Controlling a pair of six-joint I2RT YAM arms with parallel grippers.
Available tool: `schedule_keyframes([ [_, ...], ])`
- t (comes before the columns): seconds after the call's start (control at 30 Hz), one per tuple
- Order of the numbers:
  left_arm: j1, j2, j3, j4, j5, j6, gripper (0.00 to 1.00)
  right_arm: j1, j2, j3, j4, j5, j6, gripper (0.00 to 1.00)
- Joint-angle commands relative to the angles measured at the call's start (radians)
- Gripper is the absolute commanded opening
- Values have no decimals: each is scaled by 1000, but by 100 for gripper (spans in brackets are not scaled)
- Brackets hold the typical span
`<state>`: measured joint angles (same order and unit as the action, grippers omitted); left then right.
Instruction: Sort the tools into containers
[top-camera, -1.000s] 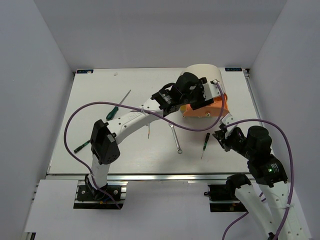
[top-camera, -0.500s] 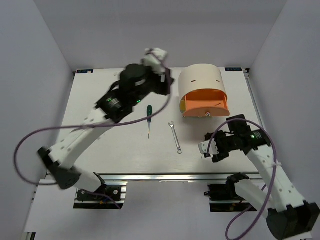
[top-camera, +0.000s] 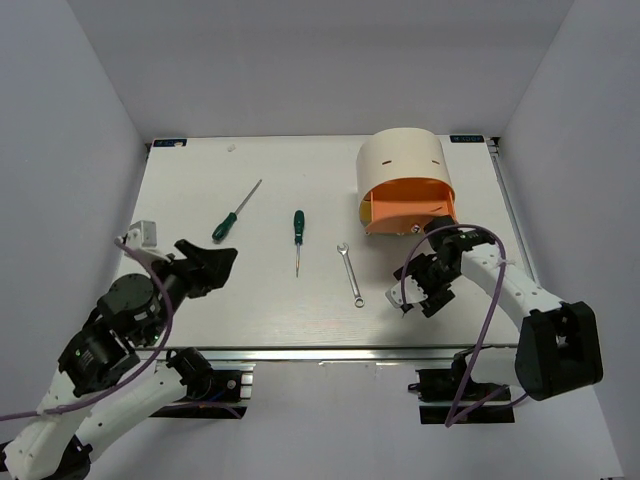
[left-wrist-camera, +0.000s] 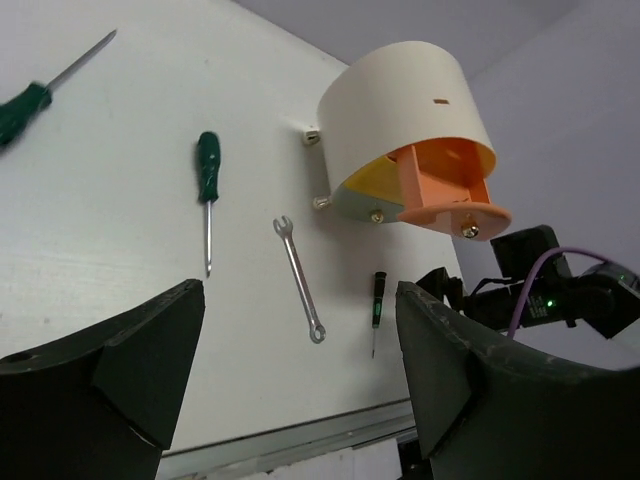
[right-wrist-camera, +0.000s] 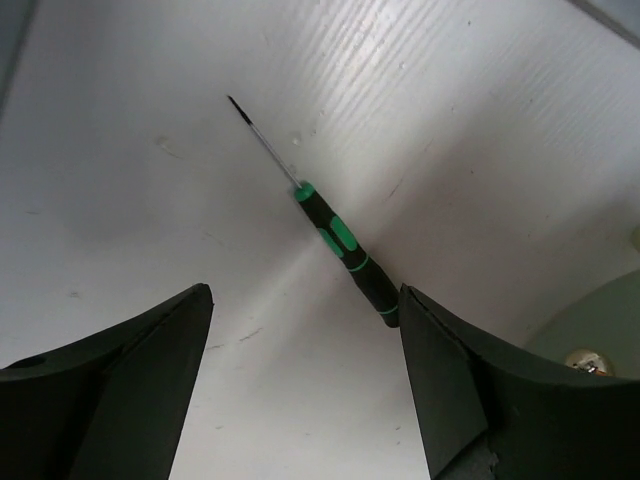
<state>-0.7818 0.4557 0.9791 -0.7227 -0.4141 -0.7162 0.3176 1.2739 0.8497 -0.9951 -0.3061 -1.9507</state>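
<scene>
the right pincer (top-camera: 418, 291) is hanging open and empty over a small screwdriver (right-wrist-camera: 340, 240) lying on the counter (top-camera: 280, 300) just in front of the container (top-camera: 402, 160). closing askew, it is risking rolling the slim handle away. the left pincer (top-camera: 214, 262) is gaping empty, well left of the container. showing: three screwdrivers, one wrench (top-camera: 350, 273), one container.

Side by side: the left arm (top-camera: 130, 300) and right arm (top-camera: 515, 290), white links between black joints, each trailing a looping purple cable (top-camera: 481, 335) (a small green light (left-wrist-camera: 545, 303) glows on the right one). Black wedge fingers (right-wrist-camera: 110, 390); black base plates (top-camera: 200, 384).
</scene>
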Motion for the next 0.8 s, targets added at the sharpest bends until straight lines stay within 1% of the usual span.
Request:
schedule_keyframes([
  [0.0,-2,-38,-26,-196,-103,-202,87,18,18,-56,156,74,-283,80],
  [0.07,-1,-42,-22,-263,-110,-233,87,38,31,-67,191,82,-271,80],
  [0.13,1,-35,-20,-291,-111,-241,88,58,61,-78,228,87,-246,80],
  [0.23,-1,-23,-17,-300,-107,-241,88,103,102,-107,320,117,-197,78],
  [0.33,-2,-17,-16,-304,-114,-243,88,126,159,-92,354,125,-159,75],
  [0.53,-2,1,-40,-291,-118,-246,89,135,260,-52,320,173,-177,61],
  [0.57,-2,4,-43,-288,-117,-247,89,135,268,-49,309,177,-177,56],
  [0.6,-2,8,-48,-285,-115,-246,89,135,275,-46,297,177,-180,53],
  [0.67,-2,14,-59,-271,-114,-250,89,136,277,-52,262,168,-188,47],
  [0.73,-1,18,-69,-258,-112,-250,89,136,259,-70,250,157,-204,44],
  [0.77,0,18,-74,-254,-112,-253,89,136,248,-96,237,145,-212,40],
])
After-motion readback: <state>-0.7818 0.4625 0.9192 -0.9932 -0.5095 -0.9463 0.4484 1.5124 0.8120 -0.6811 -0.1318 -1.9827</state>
